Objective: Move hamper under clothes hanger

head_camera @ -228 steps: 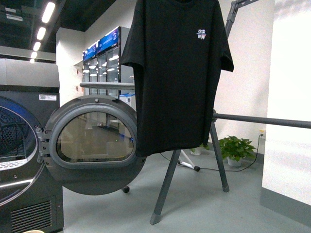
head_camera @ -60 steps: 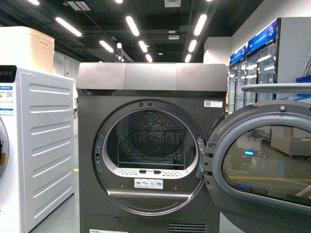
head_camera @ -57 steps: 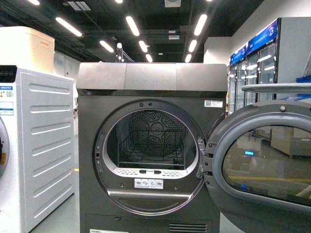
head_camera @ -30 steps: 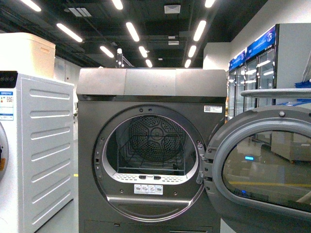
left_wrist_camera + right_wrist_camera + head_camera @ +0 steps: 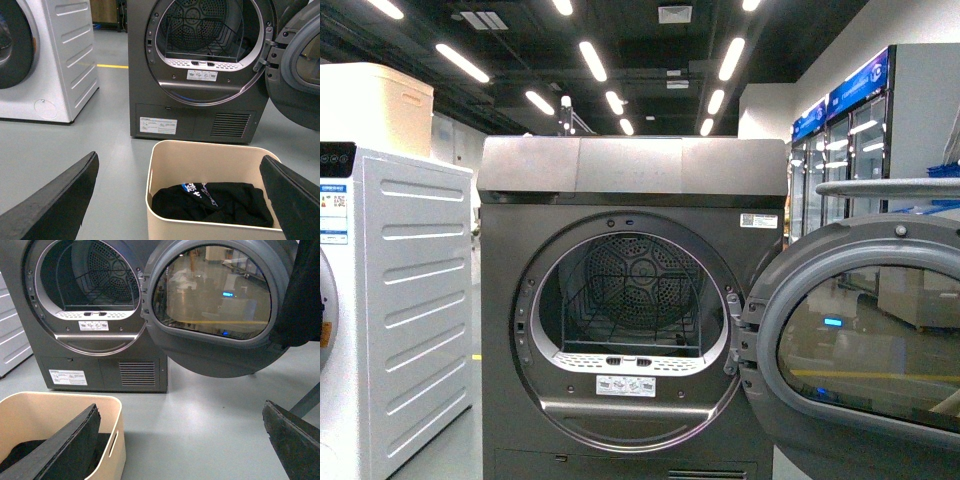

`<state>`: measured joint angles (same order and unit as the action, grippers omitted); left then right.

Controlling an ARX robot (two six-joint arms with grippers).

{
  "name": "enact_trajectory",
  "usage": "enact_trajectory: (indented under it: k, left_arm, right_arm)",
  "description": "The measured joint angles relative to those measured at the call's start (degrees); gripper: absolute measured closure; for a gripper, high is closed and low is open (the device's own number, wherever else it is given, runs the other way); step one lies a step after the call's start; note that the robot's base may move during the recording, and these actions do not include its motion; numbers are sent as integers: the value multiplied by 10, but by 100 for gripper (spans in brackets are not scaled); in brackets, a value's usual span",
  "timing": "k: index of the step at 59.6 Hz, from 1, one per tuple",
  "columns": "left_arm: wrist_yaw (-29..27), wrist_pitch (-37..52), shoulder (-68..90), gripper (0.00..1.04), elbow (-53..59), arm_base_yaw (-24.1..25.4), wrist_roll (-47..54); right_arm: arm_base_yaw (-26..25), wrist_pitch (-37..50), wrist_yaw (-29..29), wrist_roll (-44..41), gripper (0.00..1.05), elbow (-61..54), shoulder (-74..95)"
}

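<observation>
The hamper (image 5: 161, 165), a beige bin with a rolled rim, stands on the floor in front of the dark-grey dryer, with black clothing (image 5: 215, 202) lying in it. My left gripper (image 5: 179, 159) is open above it, one finger out past each side of the bin. In the right wrist view the hamper (image 5: 116, 440) shows a slot handle. My right gripper (image 5: 180, 407) is open, one finger over the bin's corner and the other over bare floor. Of the clothes hanger only a slanted grey leg (image 5: 307, 399) and a hanging black garment (image 5: 305, 295) show.
The dark-grey dryer (image 5: 630, 170) faces me with its round door (image 5: 860, 330) swung open to the right. A white washer (image 5: 410, 300) stands to its left with a beige box (image 5: 375, 105) on top. Grey floor (image 5: 200, 430) lies between the hamper and the hanger leg.
Earlier the front view faced the hanger with a black T-shirt; it now faces the dryer. Over the last second the picture has only shifted slightly.
</observation>
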<state>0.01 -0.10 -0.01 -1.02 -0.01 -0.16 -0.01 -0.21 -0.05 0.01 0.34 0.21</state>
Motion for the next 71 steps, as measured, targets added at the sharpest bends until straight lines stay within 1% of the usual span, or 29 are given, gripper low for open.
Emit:
enact_trajectory:
  k: [3,4,6,8,10,13,19,25,29,33,39,49,59,71]
  left_arm:
    - [0,0,0,7,0,0,0]
    - [-12,-4,3,7,-1,-4,-5]
    - [-75,-42,21,7,-13,-22,-25]
    - [-129,-62,56,7,-26,-32,-42]
    - [-145,-57,90,7,-32,-28,-49]
    - [-143,-37,124,7,-39,-16,-52]
    - [-110,25,195,7,-65,12,-51]
    - [-61,94,286,7,-89,35,-49]
    - [-38,132,349,7,-108,43,-47]
    - [-27,180,445,7,-142,45,-42]
    - [-28,216,549,7,-182,43,-37]
    - [-23,243,709,7,-241,41,-29]
    - [-13,271,847,7,-303,47,-19]
    - [-14,306,960,7,-352,48,-19]
  right_arm:
    - [0,0,0,0,8,0,0]
    - [0,0,0,0,8,0,0]
    - [0,0,1,1,8,0,0]
    - [3,-8,25,15,8,2,8]
    - [1,1,35,36,8,5,31]
    - [-4,29,33,50,8,7,71]
    - [-4,110,25,64,8,16,167]
    - [10,207,18,65,8,35,287]
    - [24,257,16,65,8,48,363]
    - [46,319,9,64,8,72,475]
    - [56,367,-5,64,8,105,583]
    - [68,401,-16,65,8,170,744]
    - [79,416,-4,65,8,247,898]
    - [90,417,3,89,8,332,1029]
